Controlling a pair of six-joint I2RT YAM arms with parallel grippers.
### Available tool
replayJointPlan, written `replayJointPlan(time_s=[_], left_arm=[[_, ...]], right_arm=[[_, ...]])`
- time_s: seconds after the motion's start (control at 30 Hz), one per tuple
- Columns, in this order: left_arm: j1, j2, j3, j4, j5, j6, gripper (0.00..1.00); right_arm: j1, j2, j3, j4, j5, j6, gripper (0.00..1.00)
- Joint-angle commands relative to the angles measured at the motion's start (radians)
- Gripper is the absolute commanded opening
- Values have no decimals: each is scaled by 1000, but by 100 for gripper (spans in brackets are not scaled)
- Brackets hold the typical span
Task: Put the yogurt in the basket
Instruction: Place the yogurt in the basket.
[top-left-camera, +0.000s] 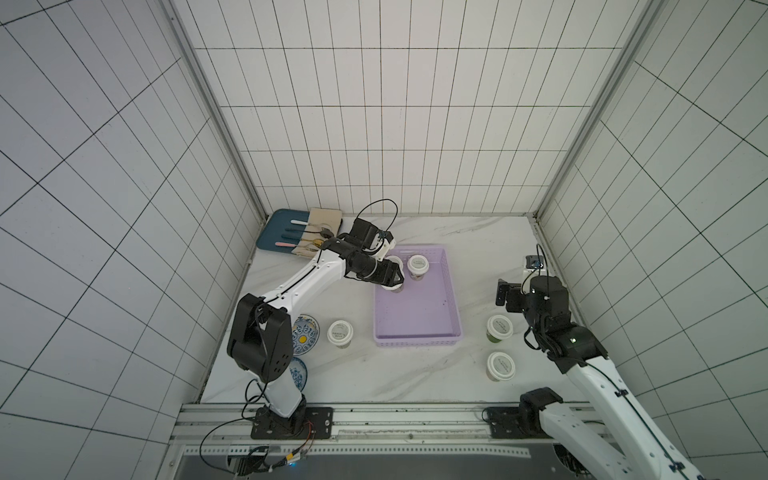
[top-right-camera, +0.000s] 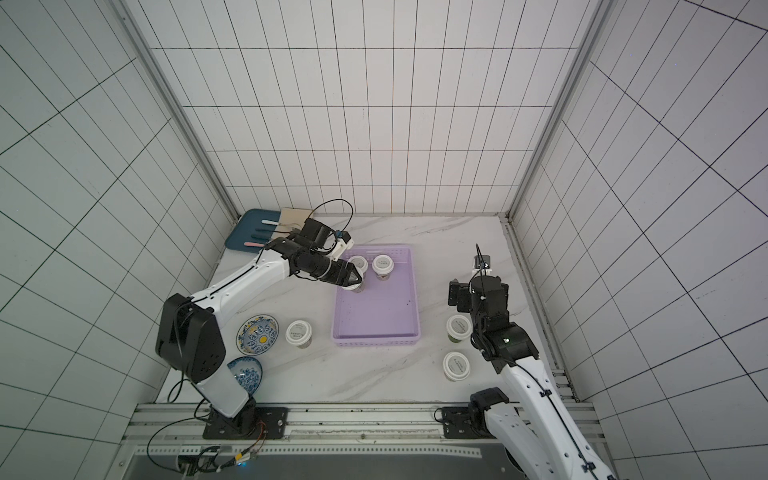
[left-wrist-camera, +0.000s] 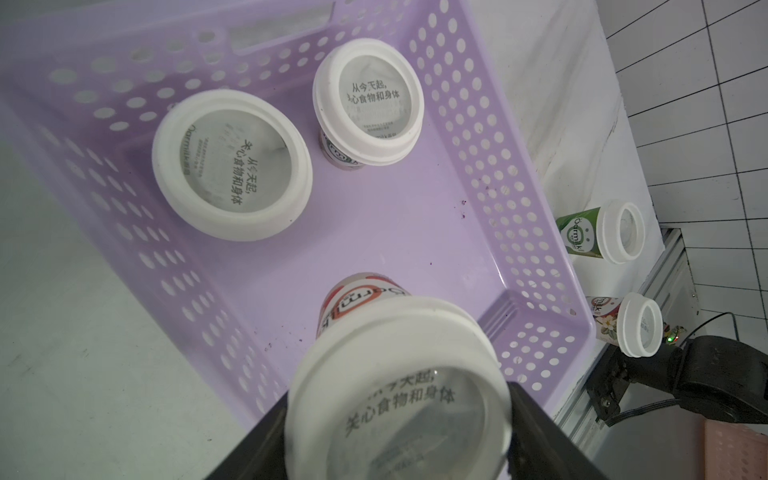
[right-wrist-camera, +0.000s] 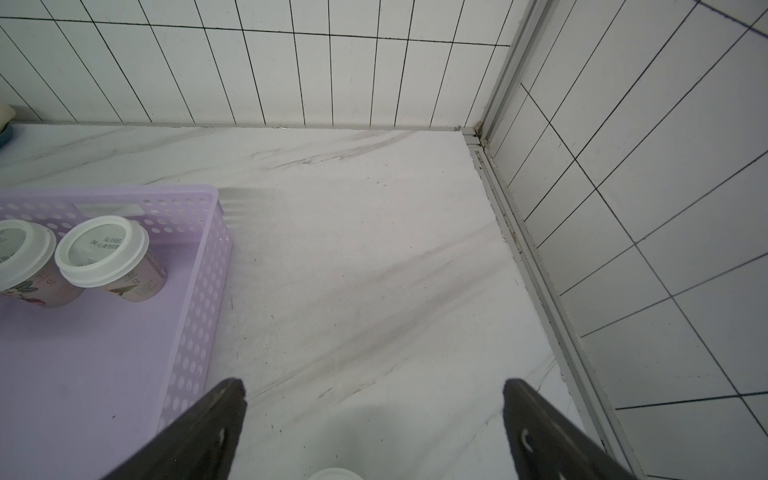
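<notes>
The lilac basket (top-left-camera: 415, 320) (top-right-camera: 376, 320) sits mid-table. Two yogurt cups (left-wrist-camera: 232, 166) (left-wrist-camera: 368, 102) stand at its far end, also seen in the right wrist view (right-wrist-camera: 102, 249). My left gripper (top-left-camera: 394, 279) (left-wrist-camera: 399, 419) is shut on a third yogurt cup (left-wrist-camera: 395, 395) (top-right-camera: 356, 286), held inside the basket near its left wall; whether its base touches the floor I cannot tell. Three more cups stand on the table, one left of the basket (top-left-camera: 340, 332) and two to its right (top-left-camera: 499, 326) (top-left-camera: 500, 363). My right gripper (top-left-camera: 503, 293) (right-wrist-camera: 374, 386) hangs open and empty right of the basket.
A dark blue tray (top-left-camera: 274, 226) with spoons and a beige cloth (top-left-camera: 326, 216) lie in the far left corner. Two blue-patterned plates (top-left-camera: 305, 334) (top-left-camera: 298, 372) sit by the left arm's base. Tiled walls close three sides; a metal rail (top-left-camera: 374, 419) runs along the front.
</notes>
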Motion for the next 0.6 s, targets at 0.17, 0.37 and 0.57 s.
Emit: replayJointPlan(time_s=[0.17, 0.37, 0.57], left_arm=[[-25, 80, 3, 15, -58, 10, 73], [-42, 118, 12, 10, -82, 10, 73], [-51, 161, 48, -11, -125, 12, 73]], right_arm=[[5, -8, -18, 11, 11, -4, 99], [6, -10, -16, 11, 5, -4, 99], [6, -7, -15, 10, 6, -4, 99]])
